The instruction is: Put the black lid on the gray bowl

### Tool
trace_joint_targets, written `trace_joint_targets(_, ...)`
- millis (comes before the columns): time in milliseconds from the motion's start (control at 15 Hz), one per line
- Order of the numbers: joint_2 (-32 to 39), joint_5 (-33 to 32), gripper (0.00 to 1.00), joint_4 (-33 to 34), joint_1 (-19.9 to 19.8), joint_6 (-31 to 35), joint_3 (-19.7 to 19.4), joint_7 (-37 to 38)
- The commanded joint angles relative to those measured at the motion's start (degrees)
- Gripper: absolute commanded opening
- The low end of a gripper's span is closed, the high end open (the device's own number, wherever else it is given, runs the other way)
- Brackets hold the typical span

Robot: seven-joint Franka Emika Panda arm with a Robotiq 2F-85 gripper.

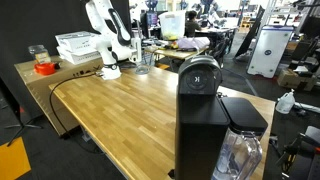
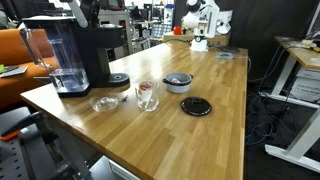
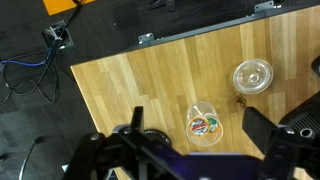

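Observation:
The gray bowl (image 2: 178,82) stands on the wooden table (image 2: 230,90), near its middle. The black lid (image 2: 196,106) lies flat on the table just in front of the bowl, close to it but apart. The robot arm (image 2: 203,20) stands at the table's far end, well away from both; it also shows in an exterior view (image 1: 108,40). In the wrist view my gripper (image 3: 200,140) is open and empty, high above the table. The bowl does not show there. A dark round shape behind the left finger may be the lid.
A black coffee machine (image 2: 75,50) stands at the table's end and blocks an exterior view (image 1: 200,110). A glass cup (image 2: 147,95) with colourful items shows between the fingers (image 3: 203,124). A clear glass lid (image 3: 252,75) lies nearby. White boxes (image 1: 78,45) sit beside the arm.

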Motion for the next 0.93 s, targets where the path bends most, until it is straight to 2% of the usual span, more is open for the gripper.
trace_joint_targets(0, 0.00, -0.08, 1.00, 0.11, 0.18, -0.18, -0.13, 0.10)
trace_joint_targets(467, 8.28, 1.40, 1.00, 3.52, 0.40, 3.15, -0.29, 1.71)
trace_joint_targets(533, 5.32, 0.61, 1.00, 1.73, 0.28, 2.39, -0.04, 1.10)
trace_joint_targets(867, 5.73, 0.58, 1.00, 1.87, 0.28, 2.51, -0.02, 1.20)
